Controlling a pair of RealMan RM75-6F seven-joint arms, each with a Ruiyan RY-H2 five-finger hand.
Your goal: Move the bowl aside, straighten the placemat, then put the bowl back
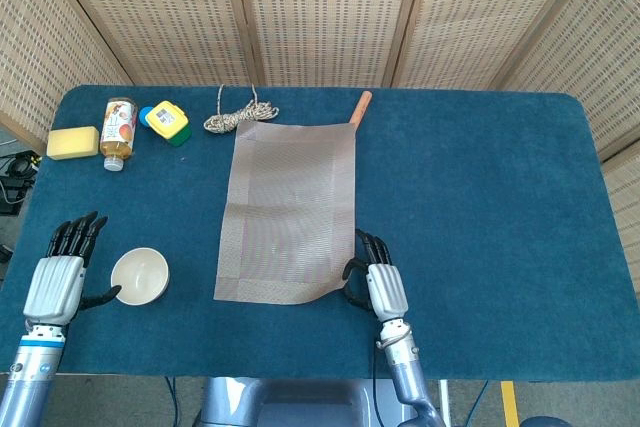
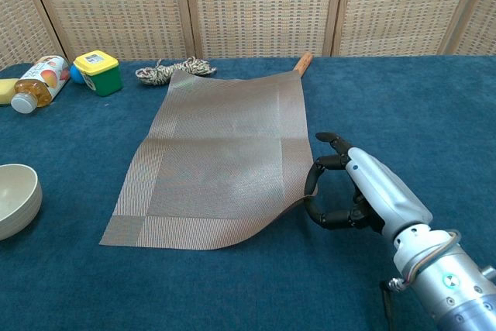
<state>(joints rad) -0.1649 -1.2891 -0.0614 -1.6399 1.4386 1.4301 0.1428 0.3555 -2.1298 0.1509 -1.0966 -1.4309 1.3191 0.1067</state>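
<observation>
The grey woven placemat lies lengthwise mid-table, slightly skewed, with its near right corner curled up off the cloth. My right hand is at that corner, and its thumb and fingers pinch the raised edge. The cream bowl stands upright on the table, left of the mat and apart from it. My left hand stays just left of the bowl with fingers spread, holding nothing, its thumb close to the rim. The chest view does not show the left hand.
Along the far left edge sit a yellow sponge, a lying bottle and a yellow-green box. A coil of string and a wooden stick touch the mat's far end. Wicker screens stand behind.
</observation>
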